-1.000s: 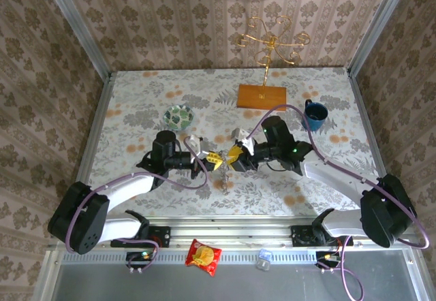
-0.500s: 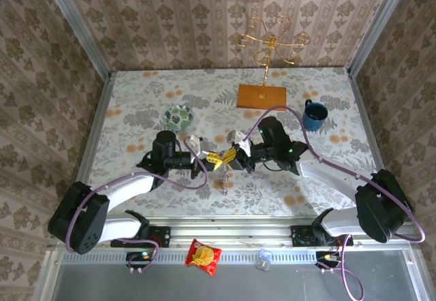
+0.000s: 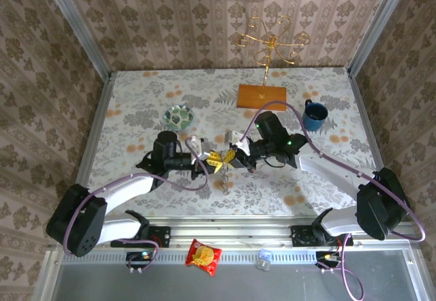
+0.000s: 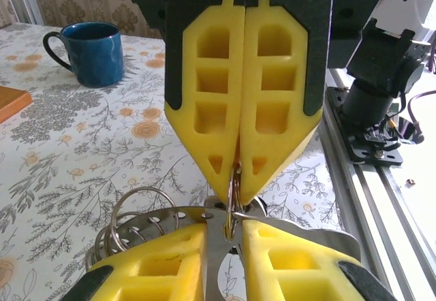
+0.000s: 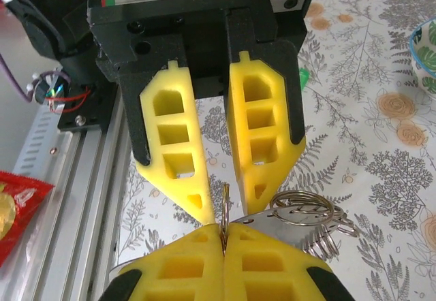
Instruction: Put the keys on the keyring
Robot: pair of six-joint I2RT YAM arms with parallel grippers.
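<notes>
Where right gripper pinches, keys alongside.

You have the keys mid-counter between left gripper and right gripper; bowl back-left, mug back-right, stand between them.

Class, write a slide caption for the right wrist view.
Right gripper, jaws shut on a thin ring, faces the left gripper's parted jaws beside the key cluster.
</notes>
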